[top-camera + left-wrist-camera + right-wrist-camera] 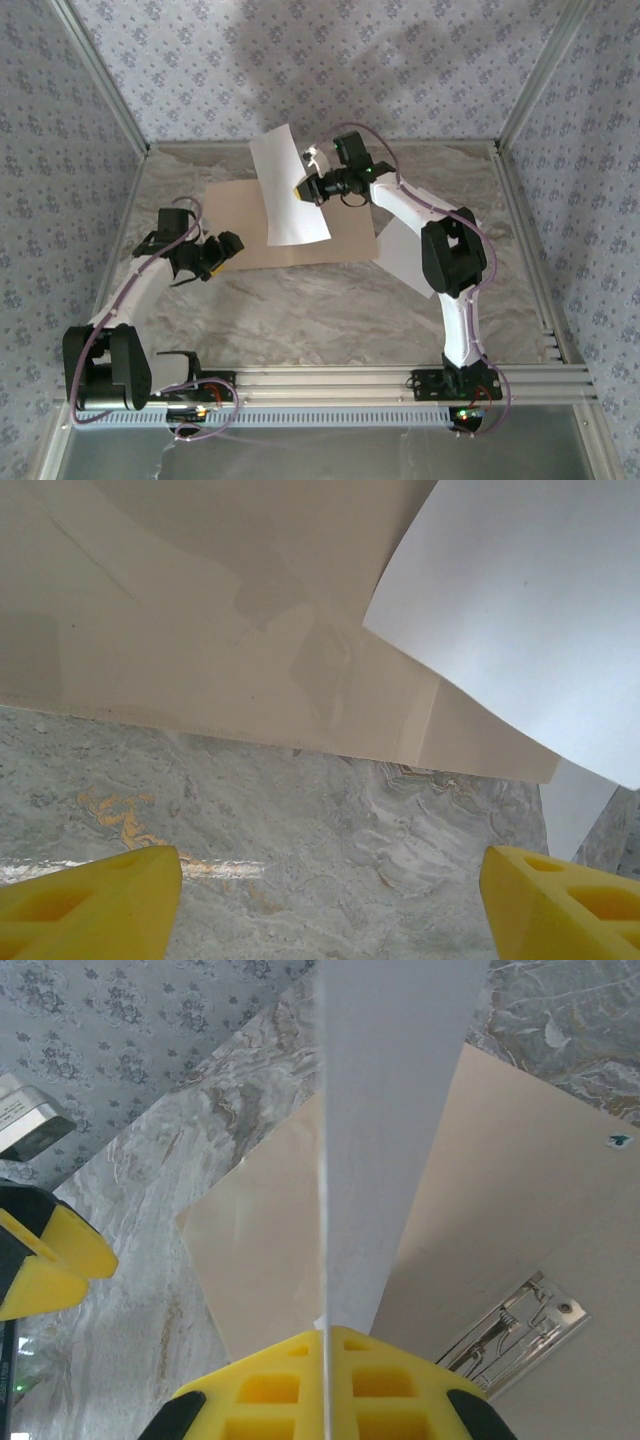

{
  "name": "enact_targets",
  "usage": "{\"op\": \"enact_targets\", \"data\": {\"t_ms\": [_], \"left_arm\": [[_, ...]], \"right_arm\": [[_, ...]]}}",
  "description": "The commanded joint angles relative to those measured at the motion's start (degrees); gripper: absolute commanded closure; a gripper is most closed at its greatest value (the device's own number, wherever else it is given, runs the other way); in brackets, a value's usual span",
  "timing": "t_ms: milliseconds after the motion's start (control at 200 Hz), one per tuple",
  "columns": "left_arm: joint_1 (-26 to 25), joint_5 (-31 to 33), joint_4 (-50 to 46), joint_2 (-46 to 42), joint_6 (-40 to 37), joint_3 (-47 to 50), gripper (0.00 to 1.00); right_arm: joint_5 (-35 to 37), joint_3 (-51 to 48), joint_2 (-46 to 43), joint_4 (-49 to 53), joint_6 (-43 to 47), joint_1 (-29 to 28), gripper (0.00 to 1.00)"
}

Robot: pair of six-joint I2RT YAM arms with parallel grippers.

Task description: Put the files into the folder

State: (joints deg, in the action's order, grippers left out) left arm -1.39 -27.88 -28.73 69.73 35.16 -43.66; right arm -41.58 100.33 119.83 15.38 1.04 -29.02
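The tan folder (235,215) lies open on the marble table, its metal clip (515,1325) showing in the right wrist view. My right gripper (305,188) is shut on the edge of a white sheet (285,190), holding it lifted and tilted over the folder's middle. In the right wrist view that sheet (395,1110) runs edge-on from between the yellow fingers (270,1385). A second white sheet (400,255) lies on the table right of the folder, partly under the right arm. My left gripper (222,250) is open, low over bare table just in front of the folder (200,630).
The marble table (330,310) is ringed by patterned walls and metal frame posts. An aluminium rail (350,385) runs along the near edge by the arm bases. A small white box-like object (312,155) sits behind the right gripper.
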Motion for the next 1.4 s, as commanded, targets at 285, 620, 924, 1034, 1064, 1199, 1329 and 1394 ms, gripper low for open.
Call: {"op": "enact_targets", "data": {"t_ms": [285,620,924,1034,1064,1199,1329,1394], "left_arm": [[0.4,-1.0,-1.9,-1.0,-0.4,-0.2,0.22],[0.4,-1.0,-1.8,-1.0,-0.5,0.0,0.22],[0.4,-0.9,-1.8,-1.4,-0.6,0.4,0.22],[0.4,-0.9,-1.9,-1.4,-0.6,0.5,0.22],[0.4,-0.9,-1.8,-1.4,-0.5,0.5,0.21],[0.4,-0.9,-1.7,-1.5,-0.5,0.8,0.21],[0.4,-0.9,-1.8,-1.6,-0.4,0.9,0.21],[0.4,-0.9,-1.8,-1.6,-0.4,0.9,0.21]], "right_arm": [[-2.5,-3.3,0.1,-8.0,-4.9,-2.0,1.00],[-2.4,-3.8,2.2,-11.7,-8.2,-2.5,1.00],[0.2,-3.2,5.4,-11.5,-8.2,-3.0,1.00],[1.8,-2.4,6.6,-10.0,-7.9,-3.1,1.00],[2.3,-2.2,6.9,-9.5,-7.9,-3.0,1.00],[4.6,-1.5,7.8,-8.0,-8.5,-2.8,1.00],[5.7,-1.0,8.7,-7.7,-8.7,-2.9,1.00],[6.2,-0.7,9.3,-7.5,-9.0,-3.1,1.00]]}}
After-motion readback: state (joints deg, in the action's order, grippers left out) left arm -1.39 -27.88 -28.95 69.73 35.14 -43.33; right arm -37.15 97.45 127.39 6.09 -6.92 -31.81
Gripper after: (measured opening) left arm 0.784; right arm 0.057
